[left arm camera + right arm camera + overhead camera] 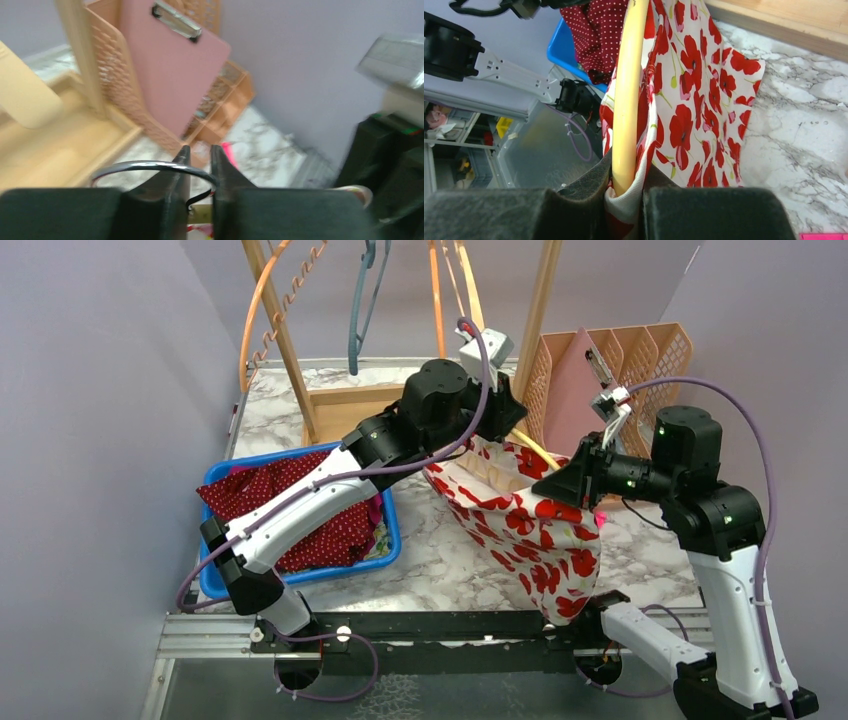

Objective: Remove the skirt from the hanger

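Observation:
The skirt (540,530), white with red poppies, hangs from a yellow hanger (535,448) held over the marble table between the two arms. My right gripper (578,475) is shut on the hanger's end with the skirt's waistband wrapped round it. The right wrist view shows the yellow bar (626,100) and the white band pinched at my right gripper (624,192), the skirt (704,100) draping beyond. My left gripper (200,160) sits at the hanger's top, its fingers nearly together on the metal hook (145,166), which touches both. In the top view those fingers show just right of the left wrist.
A blue basket (215,585) with a red dotted garment (300,505) stands at the left. Behind are a wooden rack (340,400) with hanging hangers (360,310) and a peach file organiser (650,355) holding a pink clipboard (572,390).

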{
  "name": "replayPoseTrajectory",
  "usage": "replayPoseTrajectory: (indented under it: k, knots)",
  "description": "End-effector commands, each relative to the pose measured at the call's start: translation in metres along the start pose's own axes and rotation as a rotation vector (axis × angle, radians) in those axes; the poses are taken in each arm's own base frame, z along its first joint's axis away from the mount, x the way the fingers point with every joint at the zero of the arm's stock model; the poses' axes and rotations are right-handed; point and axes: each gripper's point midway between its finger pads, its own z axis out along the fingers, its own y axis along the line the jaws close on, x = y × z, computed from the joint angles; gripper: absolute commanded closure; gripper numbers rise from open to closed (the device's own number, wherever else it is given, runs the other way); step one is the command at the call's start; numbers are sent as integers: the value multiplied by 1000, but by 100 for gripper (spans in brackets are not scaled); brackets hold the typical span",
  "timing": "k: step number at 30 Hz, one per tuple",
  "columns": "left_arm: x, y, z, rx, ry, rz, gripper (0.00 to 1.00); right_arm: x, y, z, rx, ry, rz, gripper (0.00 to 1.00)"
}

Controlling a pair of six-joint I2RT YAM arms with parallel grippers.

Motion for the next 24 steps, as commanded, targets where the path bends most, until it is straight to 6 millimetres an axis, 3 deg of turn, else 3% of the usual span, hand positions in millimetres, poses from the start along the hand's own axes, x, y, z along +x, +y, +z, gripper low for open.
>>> replayPoseTrajectory:
  k: [1,7,12,18,24]
  knots:
    - [-27,10,-11,-82,-105,6,96,-18,15,-7,-35,-55,-26,92]
    - [-37,36,-24,-225,-166,11,100,-8,-16,-5,144,5,104,39]
    - [-40,58,-35,-337,-200,12,100,9,-29,-11,214,44,76,11]
    - [-50,69,-44,-381,-222,35,100,27,-42,-21,285,75,20,6]
    - [-58,87,-59,-434,-233,52,100,34,-51,-22,320,49,0,15]
